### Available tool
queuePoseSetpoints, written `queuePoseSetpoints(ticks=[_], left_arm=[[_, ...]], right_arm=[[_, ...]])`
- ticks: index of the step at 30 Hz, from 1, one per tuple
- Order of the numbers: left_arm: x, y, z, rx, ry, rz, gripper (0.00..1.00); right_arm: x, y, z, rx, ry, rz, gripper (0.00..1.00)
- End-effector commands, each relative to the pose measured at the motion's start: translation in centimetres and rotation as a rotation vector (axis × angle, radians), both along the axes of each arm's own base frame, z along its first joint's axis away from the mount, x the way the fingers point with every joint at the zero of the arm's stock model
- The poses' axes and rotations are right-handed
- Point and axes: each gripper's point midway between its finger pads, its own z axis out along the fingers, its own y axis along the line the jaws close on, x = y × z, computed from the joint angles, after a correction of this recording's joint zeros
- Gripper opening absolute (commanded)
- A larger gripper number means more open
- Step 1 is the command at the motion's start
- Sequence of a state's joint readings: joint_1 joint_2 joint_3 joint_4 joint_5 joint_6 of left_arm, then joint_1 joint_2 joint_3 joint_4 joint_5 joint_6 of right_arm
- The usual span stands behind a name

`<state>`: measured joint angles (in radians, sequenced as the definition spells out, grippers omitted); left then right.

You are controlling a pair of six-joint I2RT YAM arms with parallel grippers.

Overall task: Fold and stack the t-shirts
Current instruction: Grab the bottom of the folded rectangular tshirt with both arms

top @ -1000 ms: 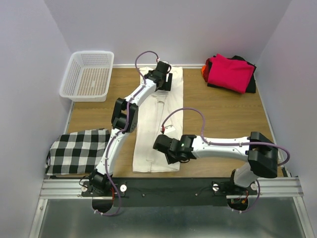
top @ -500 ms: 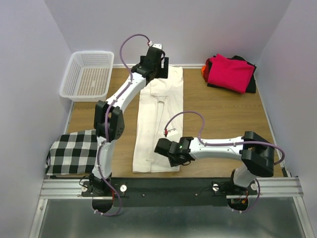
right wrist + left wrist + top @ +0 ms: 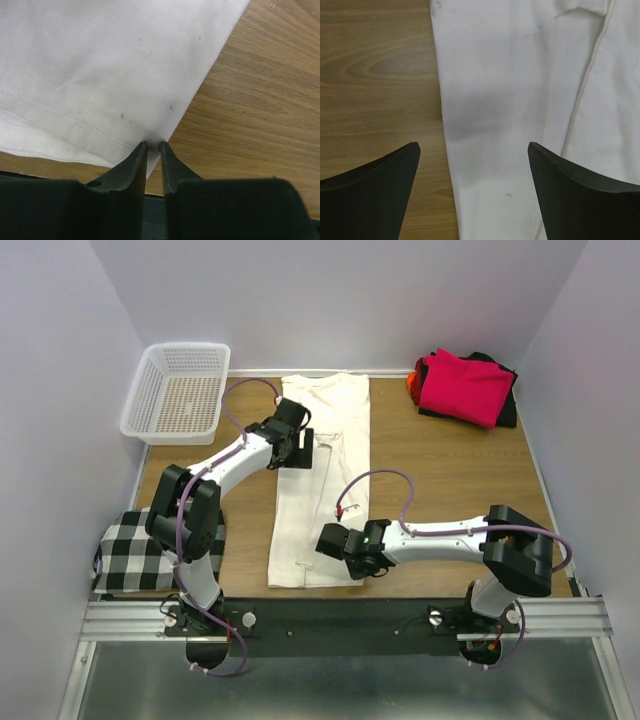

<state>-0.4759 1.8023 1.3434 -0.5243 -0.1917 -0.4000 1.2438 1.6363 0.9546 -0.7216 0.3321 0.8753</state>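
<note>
The cream shirt (image 3: pixel 325 470) lies as a long narrow strip down the middle of the surface (image 3: pixel 450 470), one short end near the back wall and the hem end close to the arm bases. The right end effector (image 3: pixel 152 145) sits at the near right corner of the hem, its fingers almost pressed together with the tip of that corner pinched between them. The left end effector (image 3: pixel 474 145) is spread wide and holds nothing, hovering over the shirt's left edge in the far half of the strip.

The step in hand looks like the crosswise fold. To do it well, the grip should take every layer at the corner, not only the top one. The left end effector would best drop to the matching near left corner, so both corners rise together and the hem stays taut. Lifting only one side would likely skew the strip.

The stack (image 3: pixel 465 385), magenta on top of black with orange showing at its left, waits well apart in the far right corner. A white basket (image 3: pixel 135 425) stands at far left. A checked cloth (image 3: pixel 155 545) lies at near left, close beside the left arm's base. The right arm's cable loops above the strip and could brush the lifted cloth.
</note>
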Motion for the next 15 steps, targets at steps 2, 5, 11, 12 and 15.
queuePoseSetpoints(ticks=[2,5,11,12,15], left_arm=[[-3.4,-0.7,-0.8,-0.066,0.031,-0.028,0.98],[-5.3,-0.3,-2.4,-0.05,0.079,-0.039,0.98],[-8.1,1.5,-5.8,0.083,0.185,-0.013,0.98],[-8.3,2.1,-6.2,0.119,0.198,0.002,0.98],[-9.1,2.9,-7.7,0.186,0.243,0.015,0.98]], right_arm=[[-0.8,-0.2,-1.0,-0.007,0.026,0.002,0.21],[-0.8,-0.3,-1.1,-0.01,0.029,-0.001,0.13],[-1.5,-1.2,-1.2,-0.004,0.047,-0.017,0.01],[-1.7,-1.3,-1.2,-0.002,0.05,-0.019,0.01],[-2.1,-2.1,-1.1,0.0,0.06,-0.022,0.01]])
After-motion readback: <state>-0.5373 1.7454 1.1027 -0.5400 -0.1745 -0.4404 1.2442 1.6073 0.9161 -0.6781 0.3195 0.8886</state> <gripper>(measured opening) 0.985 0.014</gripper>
